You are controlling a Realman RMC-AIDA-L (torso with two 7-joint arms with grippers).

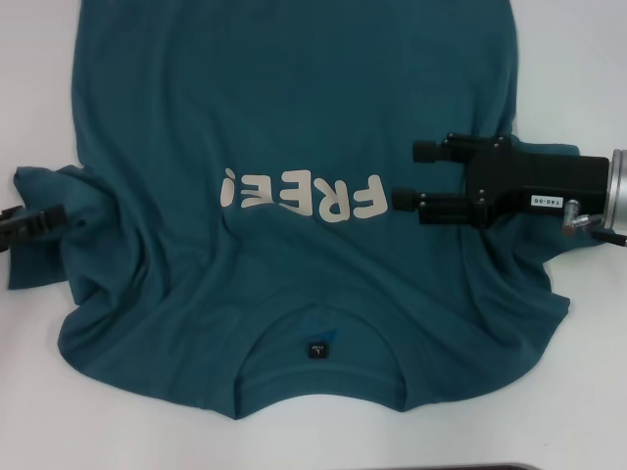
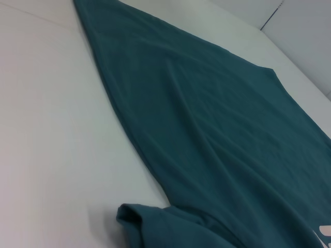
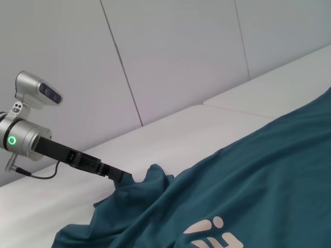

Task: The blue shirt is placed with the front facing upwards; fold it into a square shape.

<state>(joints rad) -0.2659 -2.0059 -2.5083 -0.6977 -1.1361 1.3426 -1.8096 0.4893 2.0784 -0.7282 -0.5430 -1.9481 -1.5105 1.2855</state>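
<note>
The blue shirt (image 1: 294, 117) lies front up on the white table, its collar and black neck tag (image 1: 317, 350) nearest me and the white "FREE!" lettering (image 1: 299, 194) across the middle. At the shirt's left edge, my left gripper (image 1: 57, 219) is shut on the bunched left sleeve (image 1: 49, 196). The right wrist view shows that sleeve (image 3: 139, 186) pulled up into a peak at the left gripper (image 3: 118, 175). My right gripper (image 1: 406, 177) hovers open over the shirt's right side, just beside the letter F, with nothing between its fingers. The left wrist view shows the shirt's body (image 2: 217, 129) and a sleeve fold (image 2: 137, 219).
The white table (image 1: 588, 411) shows on both sides of the shirt and in front of the collar. A seam in the table surface (image 2: 269, 20) runs beyond the shirt's far hem. A light panelled wall (image 3: 170, 57) stands behind the table.
</note>
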